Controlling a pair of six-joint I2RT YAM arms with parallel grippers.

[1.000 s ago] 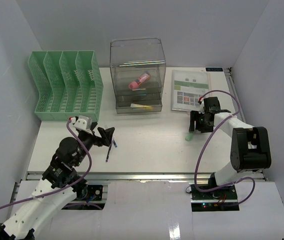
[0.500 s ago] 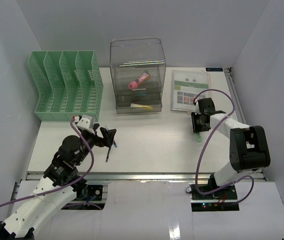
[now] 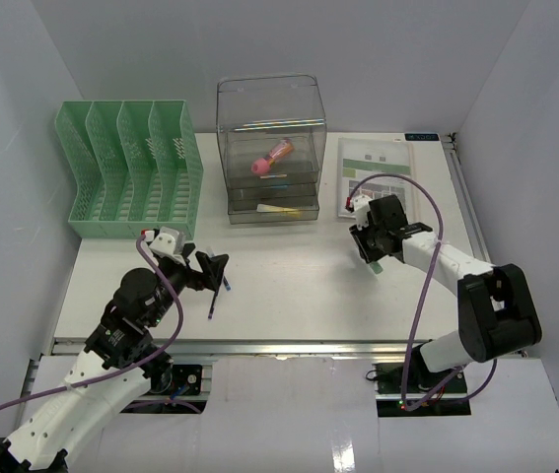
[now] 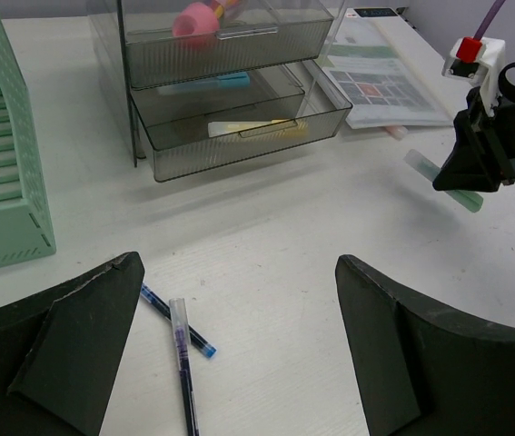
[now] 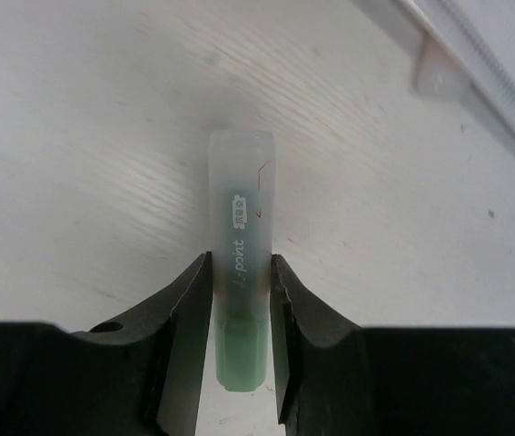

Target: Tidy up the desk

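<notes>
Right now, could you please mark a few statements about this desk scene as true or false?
1. The right gripper has its fingers shut on the green marker. True.
2. The left gripper holds a pen. False: it is open, and the two pens lie on the desk below it.
3. The pink item sits in the upper drawer of the drawer unit. True.
4. The green file rack stands to the right of the drawer unit. False: it stands to its left.

green tube (image 5: 239, 218): print too blurred to read
file rack (image 4: 3, 182): cut off at 9 o'clock
leaflet (image 3: 373, 175): text too small
left pincer (image 4: 239, 263): finger bases cut off at 6 o'clock
</notes>
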